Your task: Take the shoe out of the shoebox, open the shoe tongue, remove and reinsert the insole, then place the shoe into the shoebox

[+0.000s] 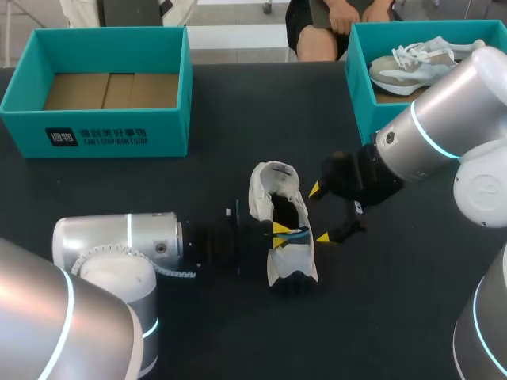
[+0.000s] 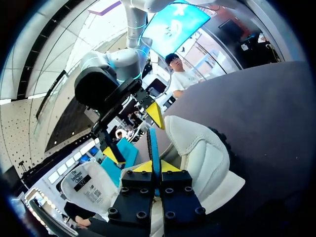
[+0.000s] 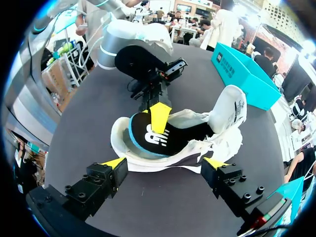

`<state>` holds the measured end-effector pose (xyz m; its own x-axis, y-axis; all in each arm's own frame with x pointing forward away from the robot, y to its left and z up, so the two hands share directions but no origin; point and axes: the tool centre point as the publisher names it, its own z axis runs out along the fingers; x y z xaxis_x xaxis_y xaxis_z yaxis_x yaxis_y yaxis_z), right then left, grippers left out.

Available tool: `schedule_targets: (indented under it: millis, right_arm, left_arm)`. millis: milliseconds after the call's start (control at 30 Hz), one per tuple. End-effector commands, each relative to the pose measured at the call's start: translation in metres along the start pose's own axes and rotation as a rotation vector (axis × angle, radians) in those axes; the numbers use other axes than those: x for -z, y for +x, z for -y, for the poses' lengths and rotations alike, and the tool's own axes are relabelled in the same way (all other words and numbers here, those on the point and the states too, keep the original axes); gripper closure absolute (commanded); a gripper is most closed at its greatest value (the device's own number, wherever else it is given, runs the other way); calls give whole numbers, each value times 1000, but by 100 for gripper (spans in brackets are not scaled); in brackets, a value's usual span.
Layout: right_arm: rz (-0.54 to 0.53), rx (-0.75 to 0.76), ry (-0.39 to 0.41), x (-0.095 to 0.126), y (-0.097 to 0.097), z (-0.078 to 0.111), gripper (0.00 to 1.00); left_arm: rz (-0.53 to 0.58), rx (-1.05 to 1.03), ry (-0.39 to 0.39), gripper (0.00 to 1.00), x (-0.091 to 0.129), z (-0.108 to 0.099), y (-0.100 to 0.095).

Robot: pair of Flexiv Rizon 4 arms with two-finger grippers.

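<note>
Shoe (image 1: 265,186): sitting mid-table, between both grippers. Left box (image 1: 111,134) (cardboard floor showing) is standing well apart. Left gripper (image 1: 280,234) is pinching the insole (image 3: 148,136) by its edge, fingers closed, likely drawing it out. Right gripper (image 1: 319,213) is hanging wide open just beside the shoe, holding nothing. Right box (image 1: 358,87) is standing well apart too, leaving pulling room.

Print on box, insole and tongue
The teal shoebox (image 1: 119,136), at ten o'clock from the shoe (image 1: 269,186), bears a dark square logo and dark lettering on its front wall. A white logo marks the black insole (image 3: 150,136). The tongue (image 3: 237,106) carries a label, its print too small to read.
</note>
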<state>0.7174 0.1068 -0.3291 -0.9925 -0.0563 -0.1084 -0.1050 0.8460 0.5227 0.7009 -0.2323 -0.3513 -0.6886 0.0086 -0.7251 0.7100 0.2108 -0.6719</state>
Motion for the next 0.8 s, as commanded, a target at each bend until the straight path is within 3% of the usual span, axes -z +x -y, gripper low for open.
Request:
schedule_targets:
  millis: [33, 67, 100, 200, 567, 600, 633, 800]
  right_arm:
    - [2, 0, 3, -1, 1, -1, 0]
    - [2, 0, 3, -1, 1, -1, 0]
    - [2, 0, 3, -1, 1, -1, 0]
    - [2, 0, 3, -1, 1, -1, 0]
    - [2, 0, 3, -1, 1, -1, 0]
    - [2, 0, 3, -1, 1, -1, 0]
    - [2, 0, 3, -1, 1, -1, 0]
    - [2, 0, 3, -1, 1, -1, 0]
  left_arm:
    - [5, -3, 5, 100, 1, 5, 2]
    - [8, -6, 8, 89, 2, 7, 1]
    - [11, -9, 14, 71, 3, 10, 1]
    - [23, -19, 30, 67, 7, 18, -2]
    - [22, -7, 72, 75, 6, 31, -1]
    - [17, -3, 71, 79, 4, 30, 0]
    - [11, 2, 71, 97, 2, 29, 1]
    - [-22, 13, 51, 100, 1, 20, 7]
